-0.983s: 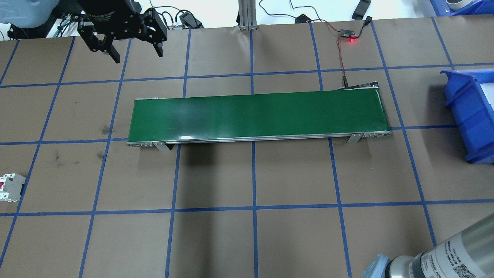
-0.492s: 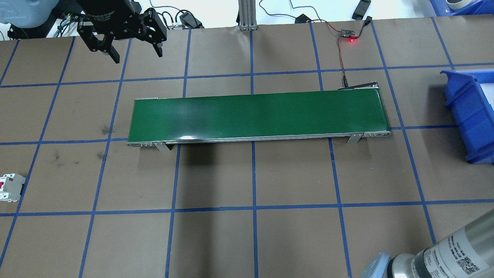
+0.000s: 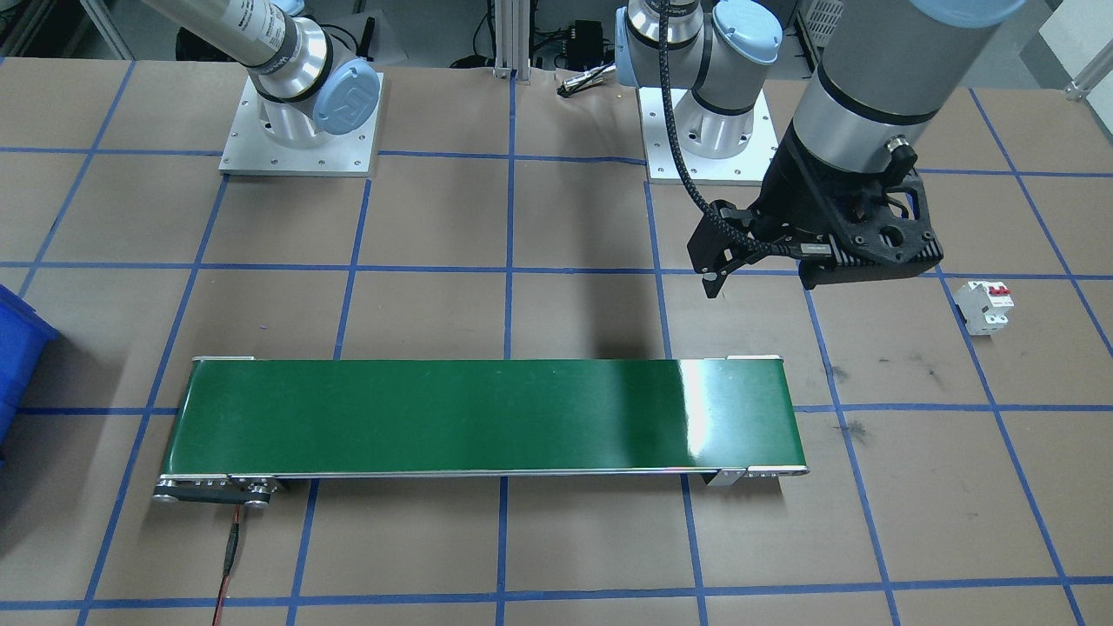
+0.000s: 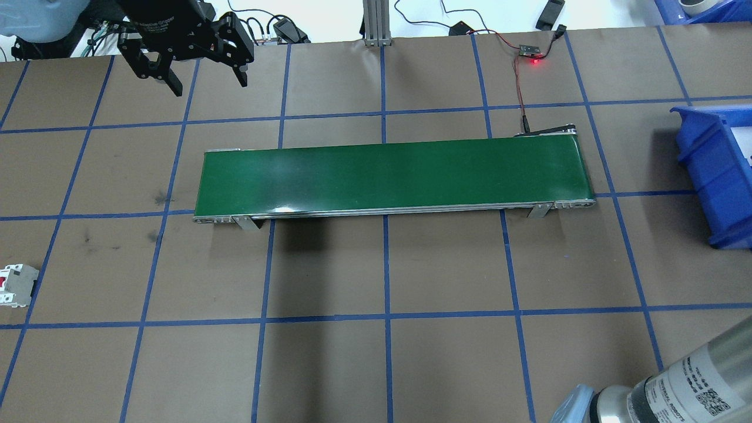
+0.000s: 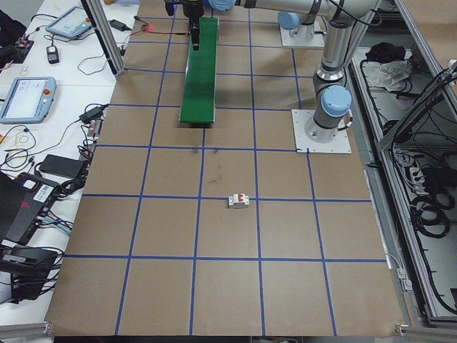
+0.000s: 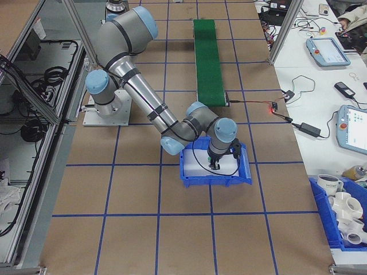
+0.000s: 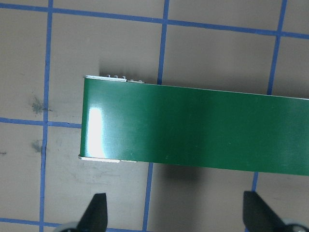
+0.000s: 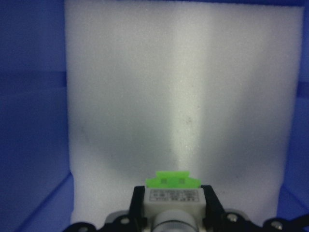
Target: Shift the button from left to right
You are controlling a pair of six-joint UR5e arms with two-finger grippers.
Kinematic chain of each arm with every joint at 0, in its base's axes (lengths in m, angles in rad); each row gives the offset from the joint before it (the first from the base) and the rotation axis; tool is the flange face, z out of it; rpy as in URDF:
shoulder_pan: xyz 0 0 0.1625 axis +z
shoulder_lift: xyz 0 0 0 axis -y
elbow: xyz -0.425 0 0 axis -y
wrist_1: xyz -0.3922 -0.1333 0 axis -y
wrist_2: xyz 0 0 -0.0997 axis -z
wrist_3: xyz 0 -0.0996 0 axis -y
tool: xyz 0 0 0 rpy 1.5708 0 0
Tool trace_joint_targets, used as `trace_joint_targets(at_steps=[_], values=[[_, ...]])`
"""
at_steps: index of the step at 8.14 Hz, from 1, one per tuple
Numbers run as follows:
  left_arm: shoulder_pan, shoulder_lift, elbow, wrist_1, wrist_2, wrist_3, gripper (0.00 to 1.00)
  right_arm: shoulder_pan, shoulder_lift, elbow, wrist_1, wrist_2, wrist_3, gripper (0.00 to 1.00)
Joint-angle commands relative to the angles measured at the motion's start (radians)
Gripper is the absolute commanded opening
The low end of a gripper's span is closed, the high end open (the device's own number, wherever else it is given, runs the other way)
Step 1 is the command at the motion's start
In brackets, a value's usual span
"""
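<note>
While the right gripper [image 8: 174, 212] is hanging over the blue bin [image 6: 189, 171], seen low and centre in the exterior right view, its fingers [image 8: 136, 205] are pinching the button [image 8: 174, 193] between them: the right wrist view is showing the green cap and pale grey base sitting at the bottom centre of the frame, with the white foam liner [image 8: 174, 87] of the bin filling everything above it. The button is looking as if it is still above the foam rather than resting on it, though the height is hard to judge. Meanwhile the left gripper [image 4: 202, 73] is hovering in the upper left of the overhead view with its fingers spread and holding nothing, just beyond the near end of the green belt [image 4: 388, 176], which is carrying nothing. A white circuit breaker [image 4: 14, 285] is sitting well in from the edges of the counter [image 4: 388, 364] (no part of this job). From here, the main risk is a release from too high, which could be sending the button bouncing or tipping on the foam; a grip this near the cap could also be letting it twist or cling to one finger on opening.
</note>
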Motion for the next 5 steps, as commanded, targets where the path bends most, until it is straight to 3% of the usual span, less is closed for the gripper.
trace_joint_targets(at_steps=[1,3,4,5], values=[[-0.001,0.001,0.000,0.000,0.000,-0.002,1.00,0.000,0.001,0.030,-0.012,0.009,0.001,0.09],[0.000,0.001,0.000,0.000,0.000,0.000,1.00,0.000,0.000,0.035,-0.044,0.009,-0.006,0.20],[-0.001,0.001,0.000,0.000,0.000,0.000,1.00,0.000,-0.002,0.035,-0.044,0.009,-0.020,0.44],[0.000,0.001,0.000,0.000,0.000,0.000,1.00,0.000,-0.006,0.035,-0.044,0.006,-0.023,0.99]])
